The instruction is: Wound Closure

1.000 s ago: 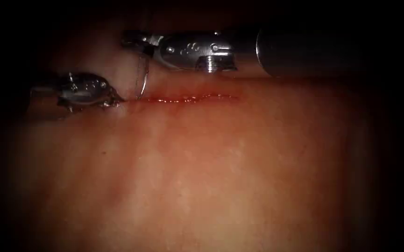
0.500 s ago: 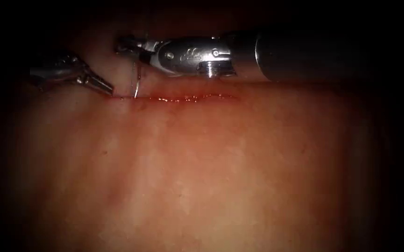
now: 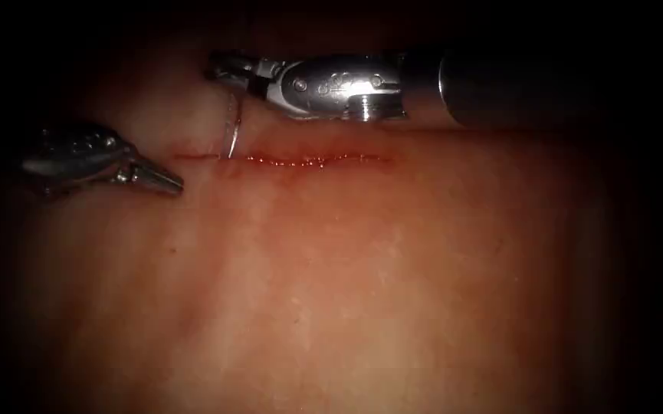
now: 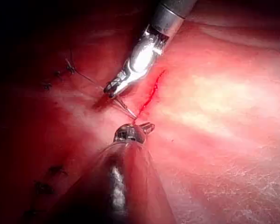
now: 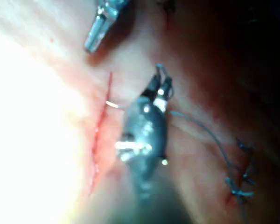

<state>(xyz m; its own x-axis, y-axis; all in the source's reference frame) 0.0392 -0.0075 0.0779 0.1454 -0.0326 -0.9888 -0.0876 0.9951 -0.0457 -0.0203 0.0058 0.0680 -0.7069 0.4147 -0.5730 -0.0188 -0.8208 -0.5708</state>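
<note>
Needle (image 3: 230,132) hangs from the right tool (image 3: 228,69), gripped near its upper end; its curve runs down to the left end of the cut (image 3: 308,160), where the tip meets the tissue (image 3: 346,291). How deep the tip sits cannot be made out in the endoscope view. In the left wrist view the needle (image 4: 126,107) shows as a thin line from the right tool (image 4: 113,88) to the cut (image 4: 151,93). The right tool's jaws are closed on the needle. Its shaft comes in level from the right, above the cut, with the wrist turned left.

The left tool (image 3: 159,179) lies left of the cut's end, a little below its line, pointing right. Its jaws look closed to a point and hold nothing. Its shaft fades into the dark edge.

Thread (image 5: 210,135) trails from the right tool (image 5: 159,81) toward dark stitches (image 5: 240,186) in the right wrist view; its join to the needle is hidden. The left tool (image 5: 97,35) there is cut off by the edge.
</note>
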